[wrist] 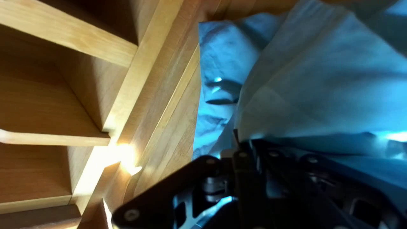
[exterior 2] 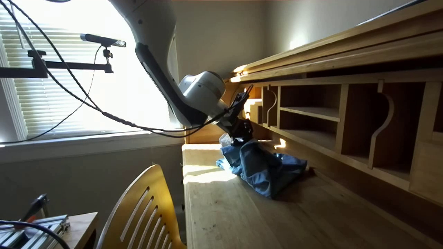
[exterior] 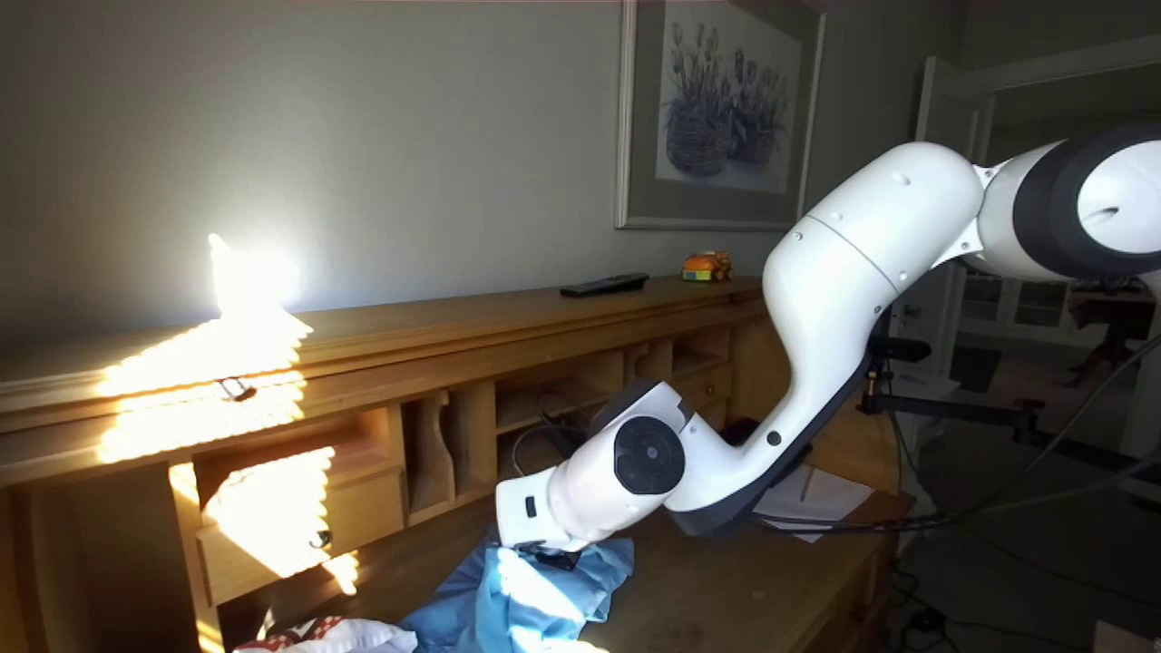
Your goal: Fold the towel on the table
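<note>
Wrist view: the blue towel (wrist: 324, 86) is pinched between 2 jaws.

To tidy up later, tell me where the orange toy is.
In an exterior view, the orange toy sits right of centre on the desk's top, just right of the remote, below the framed picture.

Hand (exterior: 555, 559) at blue towel (exterior: 494, 594), 1 red-and-white cloth (exterior: 337, 637) beside
</note>
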Tool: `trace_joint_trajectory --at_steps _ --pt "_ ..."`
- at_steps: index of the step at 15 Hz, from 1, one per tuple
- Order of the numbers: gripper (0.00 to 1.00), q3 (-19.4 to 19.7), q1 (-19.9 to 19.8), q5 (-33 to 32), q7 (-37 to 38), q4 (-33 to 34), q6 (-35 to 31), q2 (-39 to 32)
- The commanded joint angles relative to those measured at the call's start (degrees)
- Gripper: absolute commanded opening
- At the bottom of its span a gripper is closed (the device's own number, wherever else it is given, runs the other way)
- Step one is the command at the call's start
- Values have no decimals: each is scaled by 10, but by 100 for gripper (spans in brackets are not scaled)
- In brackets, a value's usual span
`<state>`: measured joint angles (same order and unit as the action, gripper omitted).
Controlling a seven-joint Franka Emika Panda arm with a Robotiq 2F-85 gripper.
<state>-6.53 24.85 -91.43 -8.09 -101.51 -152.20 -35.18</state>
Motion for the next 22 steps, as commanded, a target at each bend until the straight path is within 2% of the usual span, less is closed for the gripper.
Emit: trace_joint_trajectory --at_steps 1,3,6,7,8,10,18,22 --pt "1 -20 -13 -52 35 34 3 -35" --pt "1 -25 -17 -55 43 42 7 -45" --pt "1 -38 -27 -18 19 44 6 -53" --pt "29 -43 -27 -12 17 38 11 -47" --pt "30 -46 -27 -10 16 36 14 -44" --pt "43 -52 -21 6 6 21 41 -25" --pt "100 -69 -17 8 7 13 102 1" --pt "100 -80 -13 7 11 -7 113 37"
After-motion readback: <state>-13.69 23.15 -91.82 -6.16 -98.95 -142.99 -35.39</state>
